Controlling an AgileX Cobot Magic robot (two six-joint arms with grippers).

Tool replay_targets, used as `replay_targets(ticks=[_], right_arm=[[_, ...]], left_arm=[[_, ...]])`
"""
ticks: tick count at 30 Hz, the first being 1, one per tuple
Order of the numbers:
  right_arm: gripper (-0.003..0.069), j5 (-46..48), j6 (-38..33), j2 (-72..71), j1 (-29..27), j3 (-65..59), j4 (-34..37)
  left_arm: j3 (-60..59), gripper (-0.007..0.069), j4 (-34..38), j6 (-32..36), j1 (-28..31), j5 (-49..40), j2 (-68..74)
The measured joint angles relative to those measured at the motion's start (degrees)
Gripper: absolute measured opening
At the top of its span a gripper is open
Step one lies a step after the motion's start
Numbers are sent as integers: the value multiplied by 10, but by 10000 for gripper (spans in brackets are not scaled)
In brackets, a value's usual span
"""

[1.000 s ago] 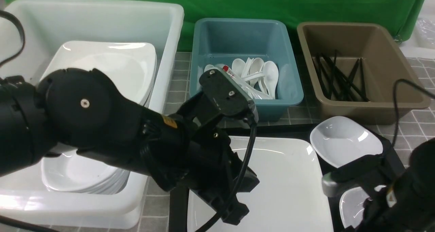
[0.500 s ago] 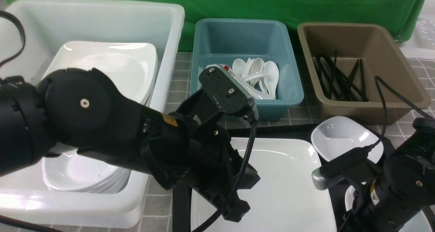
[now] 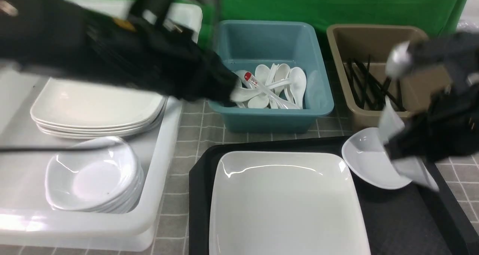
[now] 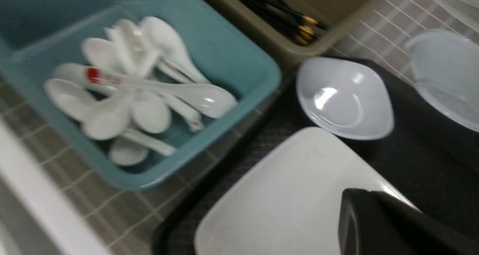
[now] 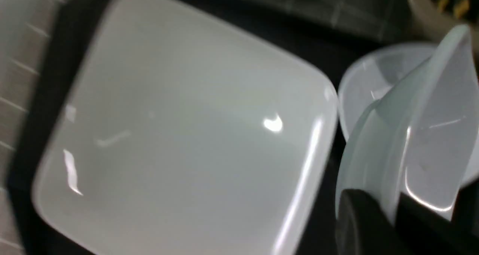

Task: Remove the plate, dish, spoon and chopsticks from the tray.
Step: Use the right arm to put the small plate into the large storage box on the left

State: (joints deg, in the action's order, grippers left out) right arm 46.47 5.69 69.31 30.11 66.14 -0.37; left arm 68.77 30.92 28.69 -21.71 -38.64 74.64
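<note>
My right hand is clamped on the rim of a small white dish, holding it tipped steeply on edge over the far right corner of the tray. Beneath it a second dish sits flat on that corner, just beside the plate, which lies level and fills most of the tray. My left hand is up at the near left corner of the teal tub (shut, with nothing in it). The spoon lies inside that tub, across the plain white spoons, and the chopsticks lie in the brown tub on the grey tiled tabletop.
</note>
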Motion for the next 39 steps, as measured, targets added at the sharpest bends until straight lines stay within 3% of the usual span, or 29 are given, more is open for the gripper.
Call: replay_targets(ticks=[1,5,12,20,28,31,34,36,39], right_arm=[[68,-1,-9,2,0,15,20],[68,-17,-99,61,33,116,131],[68,-48,-164,249,171,315,160],[68,-50,-206,469,267,522,156],[78,-50,-218,565,278,572,136],[134,-52,-218,577,278,575,136],[269,-51,-215,574,278,576,136],[416,-40,-212,562,279,576,136],[510,-10,-212,542,280,576,133]], left_arm=[[1,9,-2,-1,6,-5,-4],[6,9,-20,-18,144,-69,-66],[2,9,-25,-89,323,-88,-171],[-25,9,-43,-109,359,-132,-191],[-35,9,-55,-104,360,-161,-189],[-35,9,-55,-100,360,-161,-189],[-35,9,-57,-95,360,-160,-189],[-35,9,-56,-94,360,-154,-189],[-35,9,-55,-93,360,-150,-189]])
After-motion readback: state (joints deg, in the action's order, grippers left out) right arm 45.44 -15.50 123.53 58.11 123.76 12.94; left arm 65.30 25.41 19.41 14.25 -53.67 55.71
